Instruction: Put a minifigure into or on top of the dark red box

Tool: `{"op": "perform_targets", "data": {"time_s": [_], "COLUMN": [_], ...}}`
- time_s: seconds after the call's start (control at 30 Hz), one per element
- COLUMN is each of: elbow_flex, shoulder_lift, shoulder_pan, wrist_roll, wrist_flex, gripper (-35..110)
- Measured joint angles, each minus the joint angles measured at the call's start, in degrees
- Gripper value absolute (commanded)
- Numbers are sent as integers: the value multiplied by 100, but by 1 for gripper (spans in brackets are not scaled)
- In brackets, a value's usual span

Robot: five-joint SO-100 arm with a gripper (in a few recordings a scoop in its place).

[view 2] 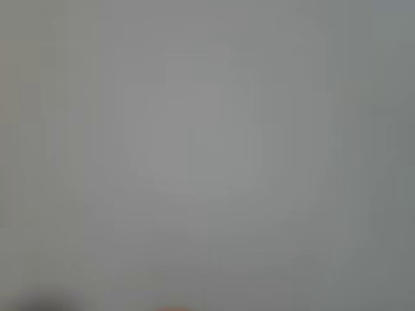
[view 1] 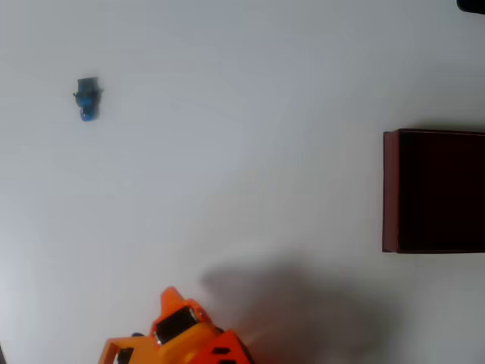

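Jaws: the orange plastic robot arm (view 1: 182,334) pokes in at the bottom edge of the overhead view. I cannot tell if the jaws are open or closed. They hold nothing that I can see and touch nothing.
Wrist view: just blurry grey, most likely the bare table.
Table: a plain white table (view 1: 242,114) with a soft grey shadow next to the arm.
Toy: the tiny blue toy minifigure with a dark top (view 1: 88,98) lies at the upper left of the overhead view, well apart from the arm.
How it will handle: I think it is very light, hard and a bit slippery, so it could pop out or roll.
Where to grab: across its blue middle, with the jaws low and close around it.
Box: the big dark red box with thin walls and a black inside (view 1: 390,189) sits at the right edge, far from the toy.
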Motion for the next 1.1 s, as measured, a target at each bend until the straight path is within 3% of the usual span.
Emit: {"op": "perform_targets", "data": {"time_s": [0.83, 1.0, 1.1], "elbow_flex": [0, 0, 0], "shoulder_lift": [0, 0, -18], "shoulder_pan": [0, 9, 35], "wrist_roll": [0, 0, 141], "wrist_flex": [0, 0, -9], "gripper": [0, 6, 0]}}
